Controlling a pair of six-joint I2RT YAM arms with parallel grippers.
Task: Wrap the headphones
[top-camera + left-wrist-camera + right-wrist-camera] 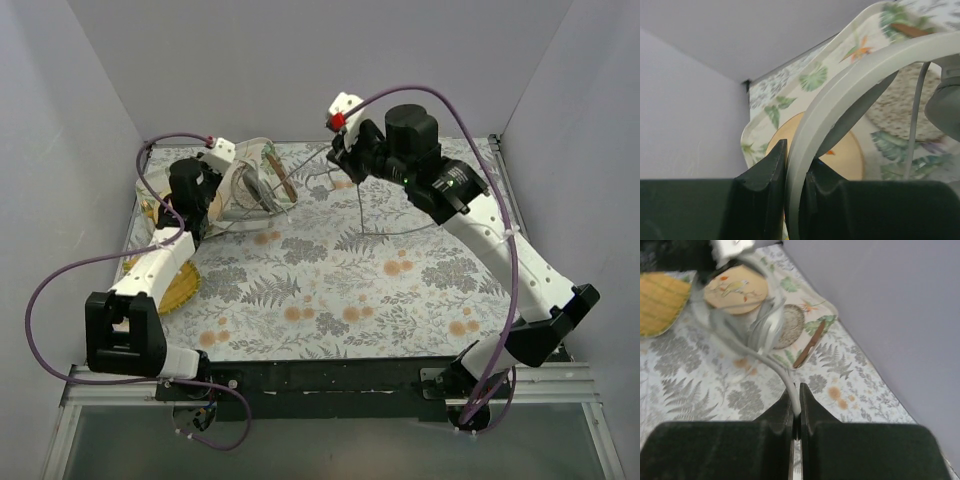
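Headphones [250, 185], one pair with one thin cable [782, 371], are held at about 10 o'clock over the fern-printed tabletop [330, 290], which grey walls [300, 60] enclose on three sides. Of the two pincers, the left pincer [795, 162] is clamped on the headband [840, 95], a grip only its own wrist view shows. The right pincer [796, 396], toward 12 o'clock, is nearly closed and pinches the cable.

The left gripper [796, 167] sits clamped on the headphones [850, 85], while the right gripper [796, 400], right of them, pinches their cable [771, 362].
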